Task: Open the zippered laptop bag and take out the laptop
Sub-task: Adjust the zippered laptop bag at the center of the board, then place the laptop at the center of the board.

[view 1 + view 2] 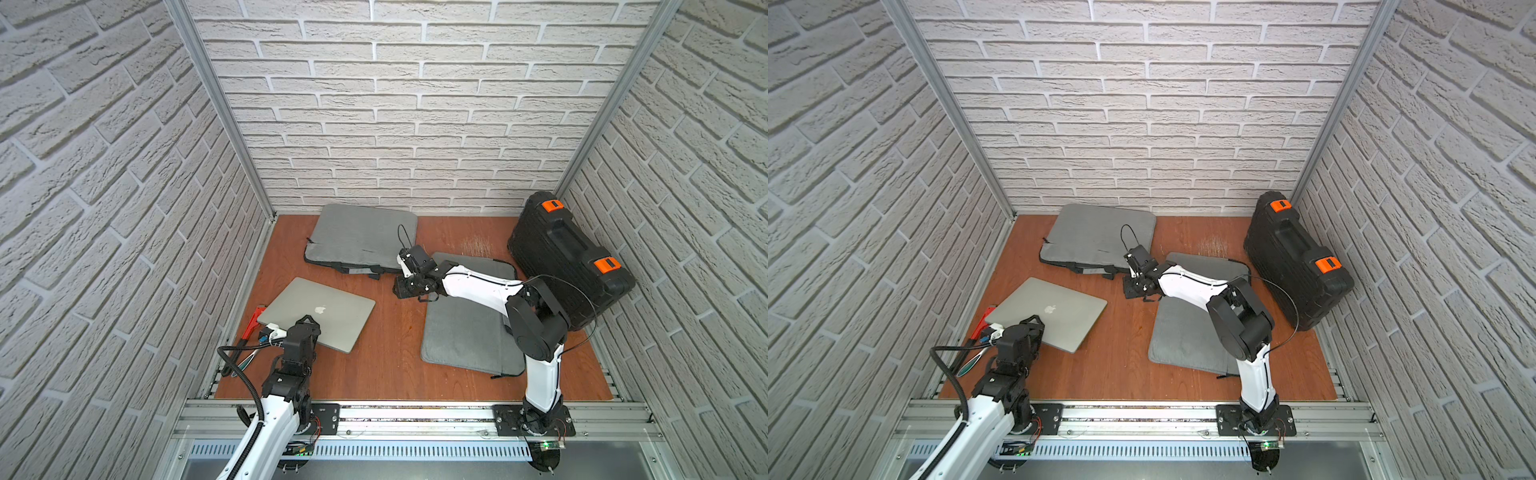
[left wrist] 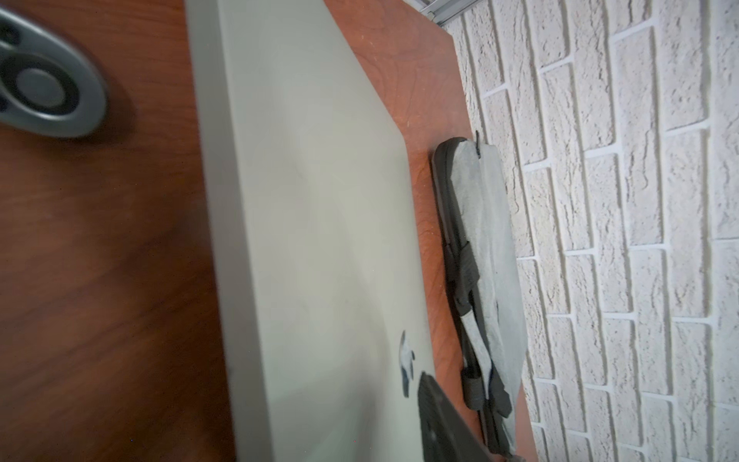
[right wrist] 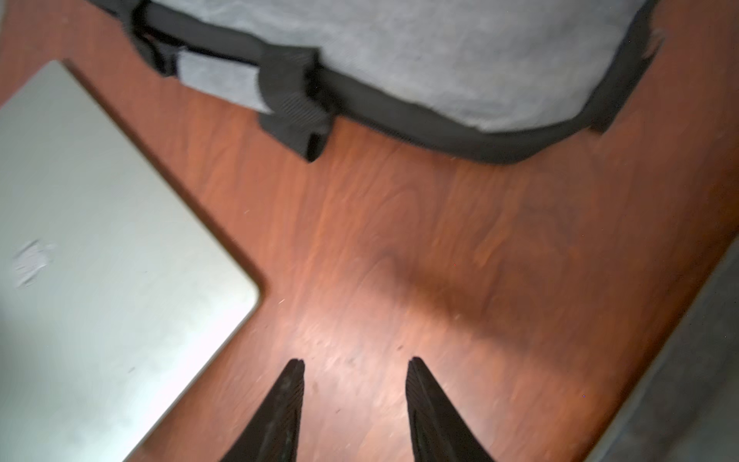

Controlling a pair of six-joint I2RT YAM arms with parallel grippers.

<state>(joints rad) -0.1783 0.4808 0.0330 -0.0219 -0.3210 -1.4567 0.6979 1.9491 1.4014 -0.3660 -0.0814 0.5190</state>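
The silver laptop (image 1: 320, 311) lies shut on the wooden table, outside the grey laptop bag (image 1: 361, 237), which rests flat near the back wall with its black handles facing the laptop. My left gripper (image 1: 305, 323) is at about the middle of the laptop's near edge. In the left wrist view one finger (image 2: 440, 424) stands over the lid (image 2: 320, 240), clear of it, and the other is hidden behind the laptop. My right gripper (image 3: 356, 362) hangs open and empty over bare wood between the bag (image 3: 400, 52) and the laptop (image 3: 100, 260).
A second grey sleeve (image 1: 461, 328) lies under the right arm. A black case with orange latches (image 1: 569, 257) leans in the back right corner. A red wrench (image 1: 253, 322) and other hand tools lie at the left edge, partly under the laptop.
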